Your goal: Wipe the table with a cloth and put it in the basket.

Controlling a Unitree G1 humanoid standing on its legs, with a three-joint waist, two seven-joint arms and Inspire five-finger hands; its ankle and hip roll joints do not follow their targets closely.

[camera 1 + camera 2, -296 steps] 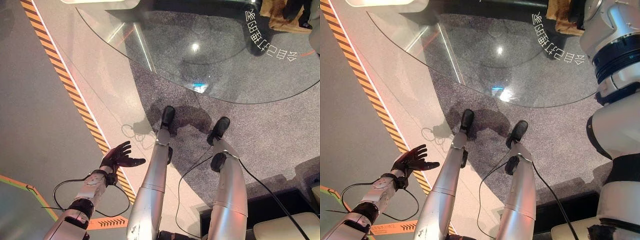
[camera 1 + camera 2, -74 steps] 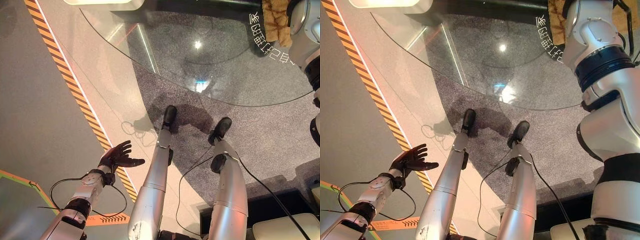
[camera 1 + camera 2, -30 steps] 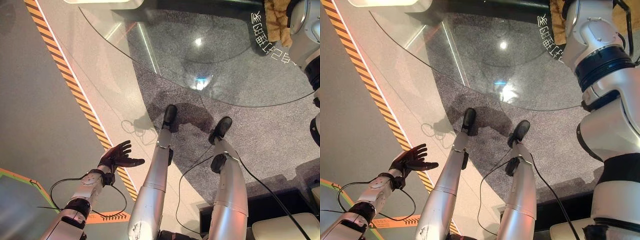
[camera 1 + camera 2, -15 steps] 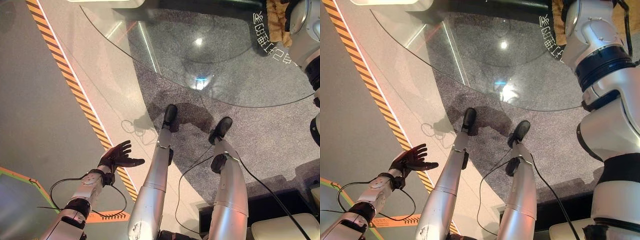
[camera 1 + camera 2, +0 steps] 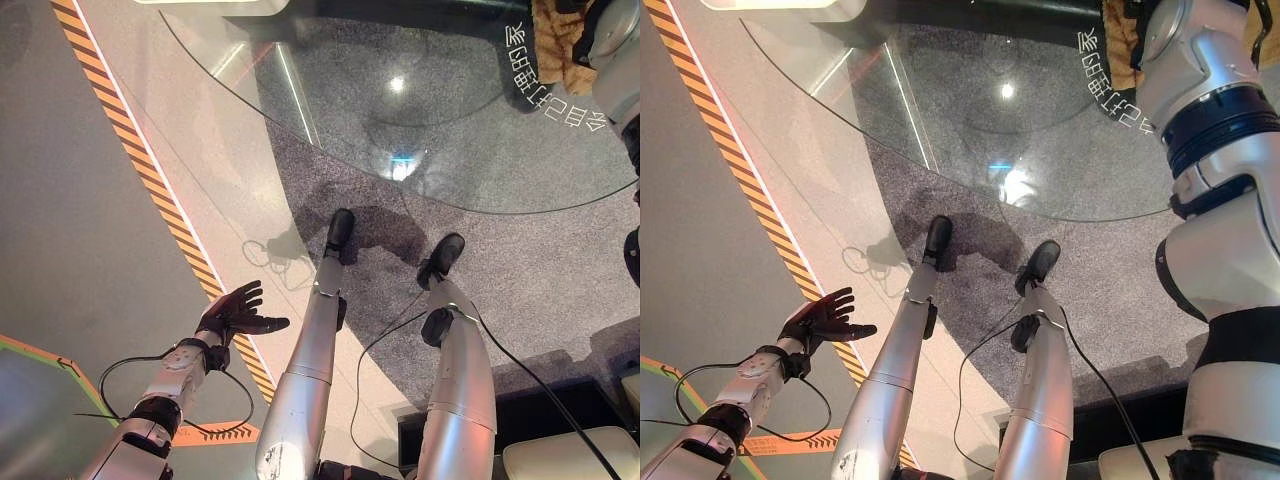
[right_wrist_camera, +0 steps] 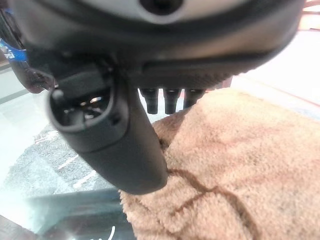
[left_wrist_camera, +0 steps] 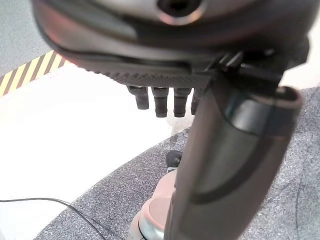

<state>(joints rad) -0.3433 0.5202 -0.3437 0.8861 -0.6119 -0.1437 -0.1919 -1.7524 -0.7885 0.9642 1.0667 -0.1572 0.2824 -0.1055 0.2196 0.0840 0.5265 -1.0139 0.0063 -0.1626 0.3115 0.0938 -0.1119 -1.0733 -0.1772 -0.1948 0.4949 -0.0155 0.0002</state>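
2 hands show, well apart. the left hand (image 5: 235, 313) hangs low at the near left, over the floor (image 5: 70, 260) beside a yellow-and-black striped line (image 5: 150, 185), with its fingers spread and relaxed and nothing in it; its own wrist view shows straight fingertips (image 7: 161, 102) over the pale floor. the right hand (image 6: 125, 135) is at the far right, over the brown cloth (image 6: 240, 165). in the right wrist view its thumb lies against the cloth's near fold and its fingertips (image 6: 170, 100) reach to the cloth's far edge, but whether they press flat or curl into the pile cannot be told. from the head views the cloth (image 5: 560, 45) lies bunched on the far right part of the round glass table (image 5: 300, 110), just beside white lettering (image 5: 545, 90) printed on the glass, and the silver right arm (image 5: 1210, 110) partly covers it. grey carpet (image 5: 540, 270) shows through the glass and on the near side of the table.
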